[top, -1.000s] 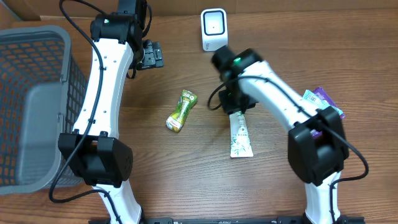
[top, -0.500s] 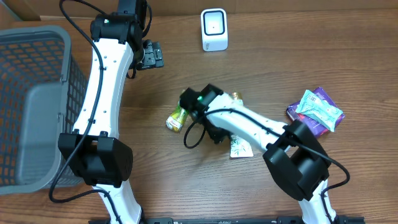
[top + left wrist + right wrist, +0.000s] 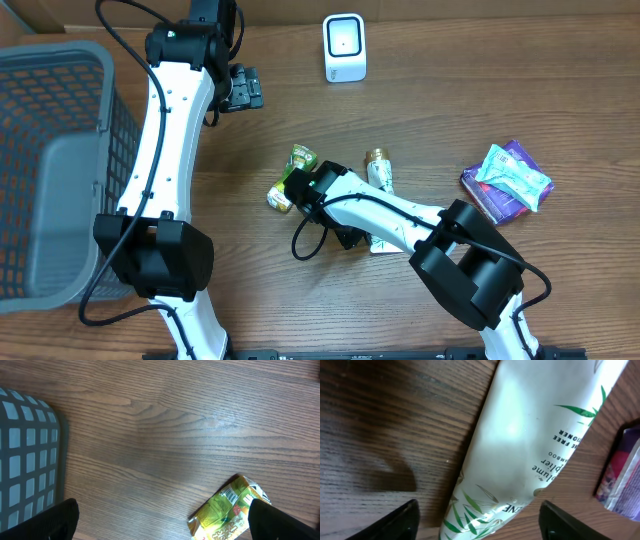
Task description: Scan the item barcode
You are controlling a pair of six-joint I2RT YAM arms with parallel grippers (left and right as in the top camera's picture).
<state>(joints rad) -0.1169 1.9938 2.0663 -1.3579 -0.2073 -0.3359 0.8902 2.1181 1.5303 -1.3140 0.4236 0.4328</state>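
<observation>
Overhead view, wooden table (image 3: 560,80).

Right arm: folded low across the middle of the table. Its wrist lies over the white tube (image 3: 520,445), and the overhead shows only the tube's gold-capped end and a sliver of its crimped end. From the wrist camera the right gripper (image 3: 477,510) hangs directly above the tube with its jaws spread wide, one dark fingertip (image 3: 395,522) to either side of it. Bare wood shows between the left-hand tip and the tube's edge. The other tip sits close to the edge, and I cannot tell whether it touches. Nothing is pinched.

White tube: lies flat on the wood, printed face up with green leaf sprigs and small grey lettering (only partly legible).

Left arm: reaches up the left side of the table. The left gripper (image 3: 243,88) is near the far edge, jaws fully apart and empty. Its wrist camera looks down at wood, with the basket at the left edge and the green pouch at the lower right.

Barcode scanner (image 3: 344,47): small white unit standing upright at the far edge, well apart from the tube.

Green pouch (image 3: 230,510): crumpled, lying flat just left of the right arm's wrist.

Grey mesh basket (image 3: 60,170): at the table's left side.

Purple and teal packets (image 3: 510,178): stacked at the right, apart from the tube.
</observation>
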